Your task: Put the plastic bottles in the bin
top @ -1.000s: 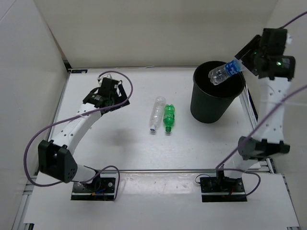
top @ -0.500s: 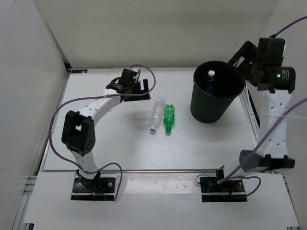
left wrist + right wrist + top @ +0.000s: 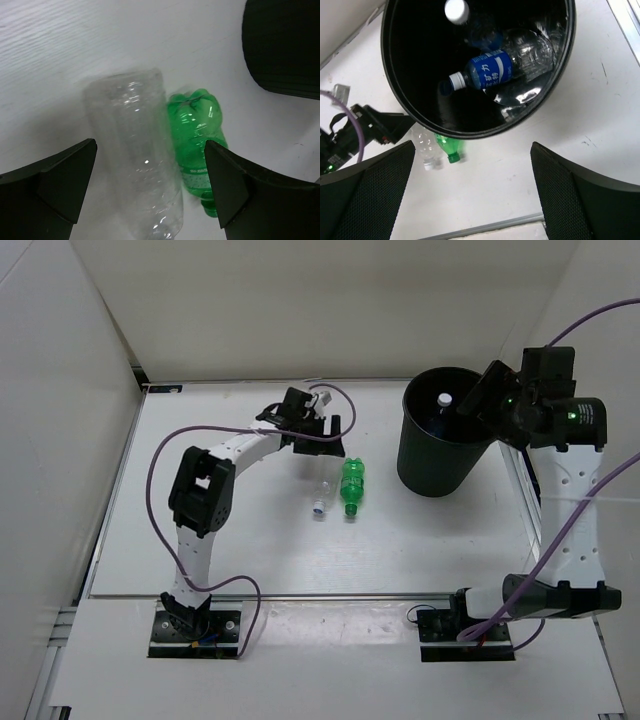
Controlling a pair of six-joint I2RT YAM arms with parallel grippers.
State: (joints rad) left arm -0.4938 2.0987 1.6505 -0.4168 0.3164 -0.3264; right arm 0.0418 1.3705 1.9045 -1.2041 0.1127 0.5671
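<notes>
**Top external view.** The bin stands upright at the far right of the surface. A white-capped bottle shows inside its mouth. The right tool hangs over the bin's right rim, released and holding nothing. The plain clear bottle and the green bottle lie side by side at mid-surface, touching or nearly so, caps toward the arm bases. The left tool sits above the far end of the clear bottle.

**Left wrist view.** Both fingers stand wide apart, released, with the plain clear bottle between them and the green bottle just beside it on the right, also inside the span. Neither finger touches either bottle. The bin's wall shows at the upper right.

**Right wrist view.** Fingers spread, nothing between them. Inside the bin a blue-labelled bottle lies on its side, with the white-capped one upright behind it.

**Finding.** Two bottles are binned and two remain out. The step in hand appears to be the left arm's approach to the clear bottle. The next move calls for descent centred on that bottle alone. Because the green one lies so close, the right-hand finger risks pinching both or knocking one into a roll.
</notes>
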